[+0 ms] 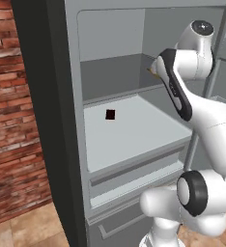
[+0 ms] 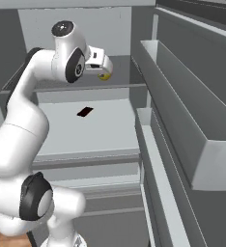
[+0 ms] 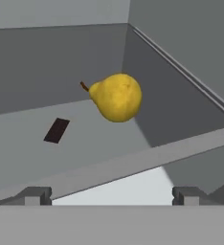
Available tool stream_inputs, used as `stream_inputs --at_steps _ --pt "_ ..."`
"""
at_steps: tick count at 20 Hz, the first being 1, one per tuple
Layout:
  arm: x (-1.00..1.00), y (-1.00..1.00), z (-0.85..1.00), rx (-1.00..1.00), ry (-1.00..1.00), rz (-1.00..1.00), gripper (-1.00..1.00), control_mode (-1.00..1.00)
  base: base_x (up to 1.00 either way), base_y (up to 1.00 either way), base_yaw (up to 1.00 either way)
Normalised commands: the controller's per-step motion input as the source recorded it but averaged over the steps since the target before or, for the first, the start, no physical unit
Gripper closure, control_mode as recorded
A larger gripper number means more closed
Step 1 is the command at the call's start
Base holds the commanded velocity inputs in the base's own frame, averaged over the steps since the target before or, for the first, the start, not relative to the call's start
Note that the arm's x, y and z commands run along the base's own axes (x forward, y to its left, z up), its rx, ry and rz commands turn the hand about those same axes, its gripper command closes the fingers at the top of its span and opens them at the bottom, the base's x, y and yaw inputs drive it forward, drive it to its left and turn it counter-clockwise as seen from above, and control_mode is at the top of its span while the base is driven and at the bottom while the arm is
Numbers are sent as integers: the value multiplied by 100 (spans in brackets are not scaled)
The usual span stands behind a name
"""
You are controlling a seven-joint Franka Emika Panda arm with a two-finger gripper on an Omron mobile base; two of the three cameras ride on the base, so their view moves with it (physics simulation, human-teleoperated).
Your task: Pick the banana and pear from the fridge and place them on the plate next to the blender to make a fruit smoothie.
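The fridge (image 1: pixel 71 144) stands open with my arm reaching into its upper part. A plump yellow pear (image 3: pixel 116 97) with a short brown stem rests on a grey shelf, near the inner right corner. My gripper (image 3: pixel 111 196) is open. Its fingertips (image 3: pixel 37 195) stand wide apart, short of the pear, with nothing between them. In the right base view a bit of the pear (image 2: pixel 104 76) peeks out just beyond my hand, over the upper shelf (image 2: pixel 124 86). The banana, the plate and the blender are out of view.
A small flat dark thing (image 1: pixel 110 114) lies on the pale lower shelf (image 1: pixel 134 135). Deep door shelves (image 2: pixel 182 96) run along the right. A drawer front (image 1: pixel 134 166) sits below the shelf. A brick wall (image 1: pixel 8 120) stands left of the fridge.
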Motion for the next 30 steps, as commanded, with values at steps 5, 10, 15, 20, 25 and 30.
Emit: stream_inputs --at_steps 5,10,15,20,25,30 --pt "39 0 -10 -2 7 0 -100 -100 0 0 0" --pt "37 -7 -9 0 1 1 -100 -100 0 0 0" --pt "24 -11 -12 0 0 2 -100 -100 0 0 0" --pt "33 -8 -17 0 0 6 -100 -100 0 0 0" --pt "44 -2 -15 0 0 6 -100 -100 0 0 0" --pt "46 0 -7 0 0 4 -100 -100 0 0 0"
